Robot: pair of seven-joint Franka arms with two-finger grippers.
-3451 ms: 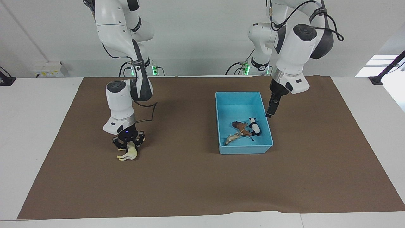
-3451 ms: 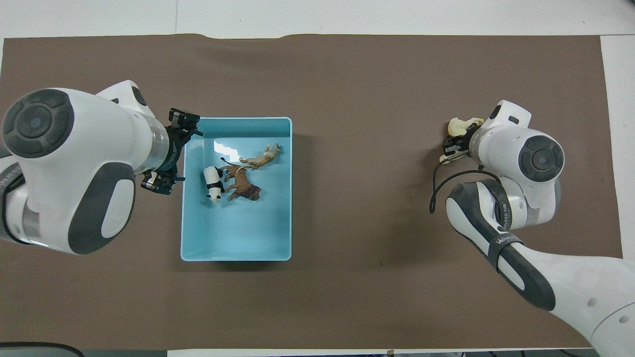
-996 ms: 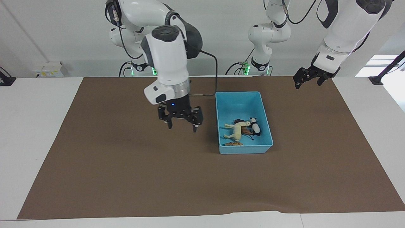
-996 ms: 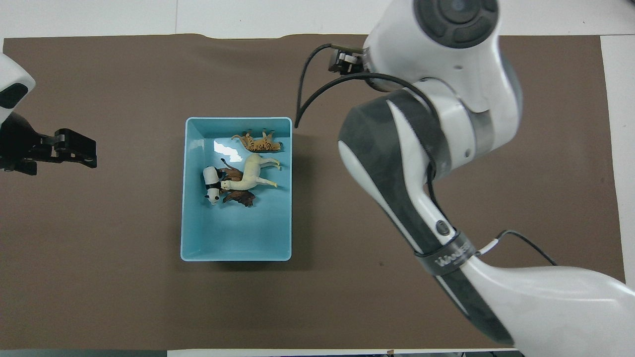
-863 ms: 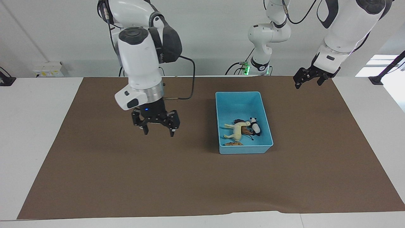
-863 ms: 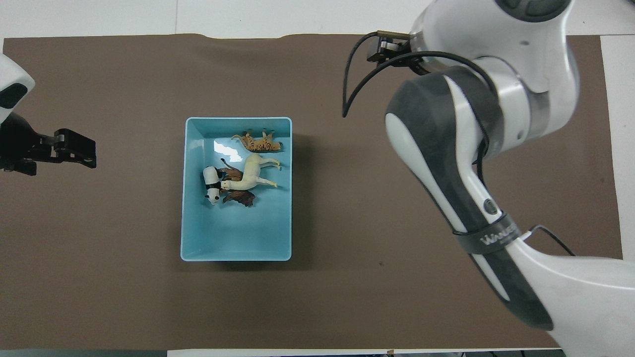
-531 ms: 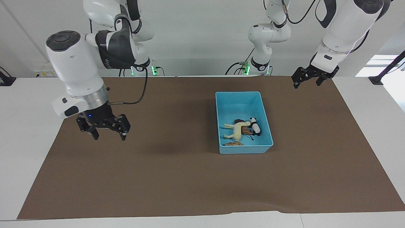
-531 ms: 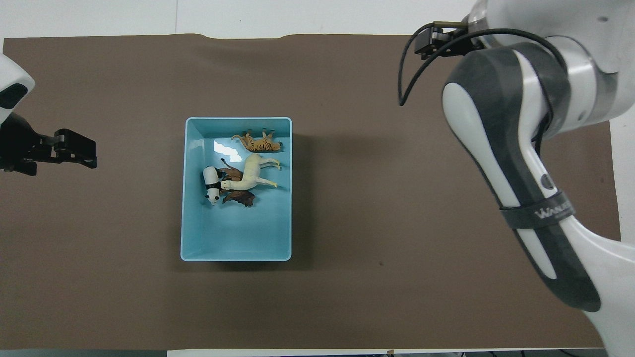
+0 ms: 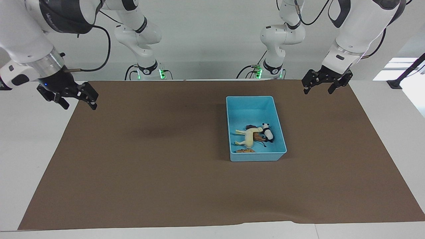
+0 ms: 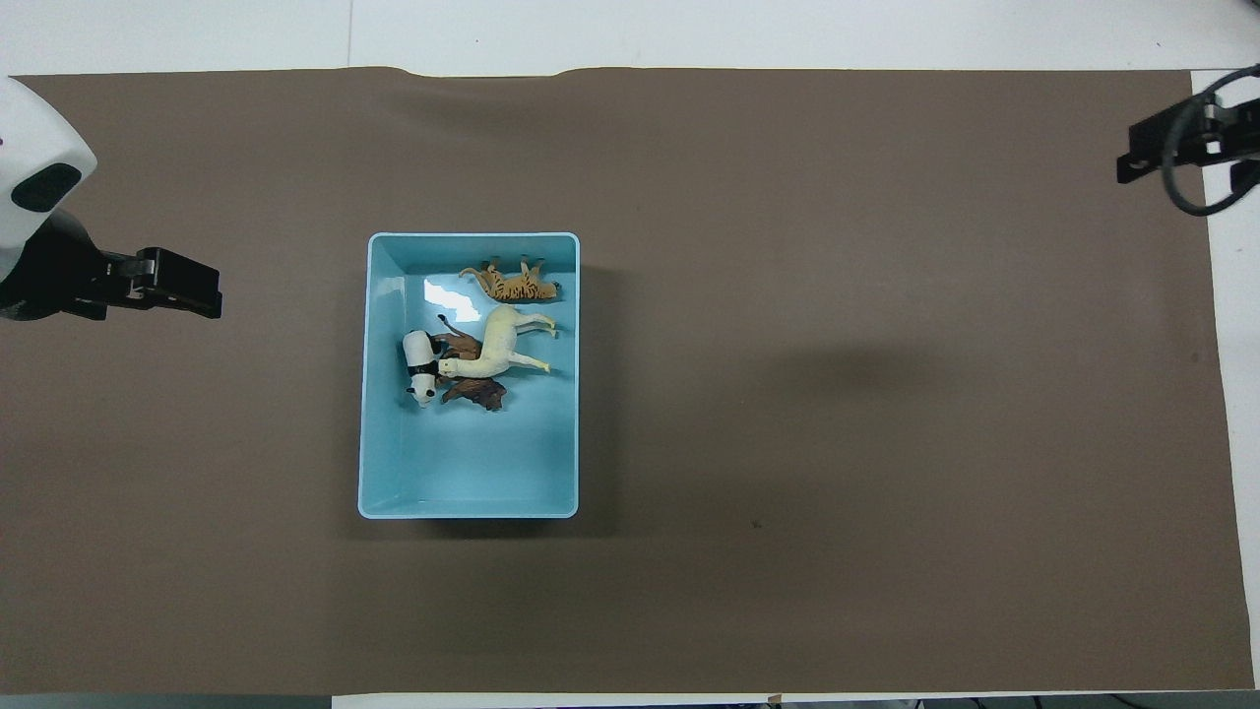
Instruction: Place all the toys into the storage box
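Observation:
The light blue storage box sits on the brown mat; it also shows in the overhead view. All the toys lie in it: the pale yellow long-necked one, the tiger, the lion and the panda. My right gripper is open and empty, raised over the mat's edge at the right arm's end. My left gripper is open and empty, raised over the mat at the left arm's end.
The brown mat covers most of the white table. Both arm bases stand at the table's edge nearest the robots. No other loose objects lie on the mat.
My right gripper put the pale yellow toy into the box, then swung away empty to the right arm's end and rose. My left gripper drew back from the box and now holds nearly still.

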